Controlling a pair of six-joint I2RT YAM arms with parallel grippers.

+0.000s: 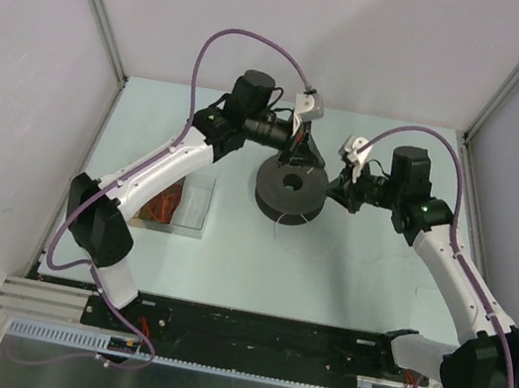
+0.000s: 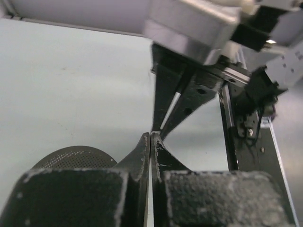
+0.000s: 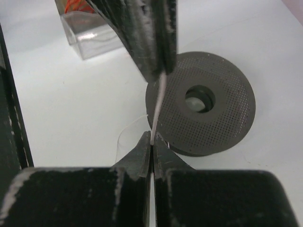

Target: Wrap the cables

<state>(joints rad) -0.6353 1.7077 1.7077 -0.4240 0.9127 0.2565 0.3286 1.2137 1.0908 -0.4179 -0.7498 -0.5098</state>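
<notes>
My left tool [image 3: 160,71] and my right tool [image 3: 151,142] are both clenched on the cable [image 3: 158,101], each pinching 1 end of a short taut stretch. It is a thin, smooth white strand, held in the air above the far right rim of the spool [image 1: 290,191].

The spool is matte black and round. It lies flat about mid-desk, somewhat nearer the far edge. Its flange is covered in fine dotted perforations around a round centre hole. The desk [image 1: 366,273] is pale and smooth.

The right wrist view shows the most. My fingers [image 3: 142,153] taper to thin blades pressed flush, and their black surfaces are grainy and scuffed with white dust. A hair-thin loop of cable lies on the desk against the spool's rim. Behind it stands a clear, hard-sided box [image 3: 92,35] with something orange inside.

The left wrist view shows no box. It gives only a slice of the dotted flange, my own 2 fingertips shut tight, and the right tool's fingers head-on with the wrist hardware behind them.

Only the top view places everything. The box stands between the spool and the desk's left edge, apart from both. Faint white loops of cable trail on the desk at the spool's near side.
</notes>
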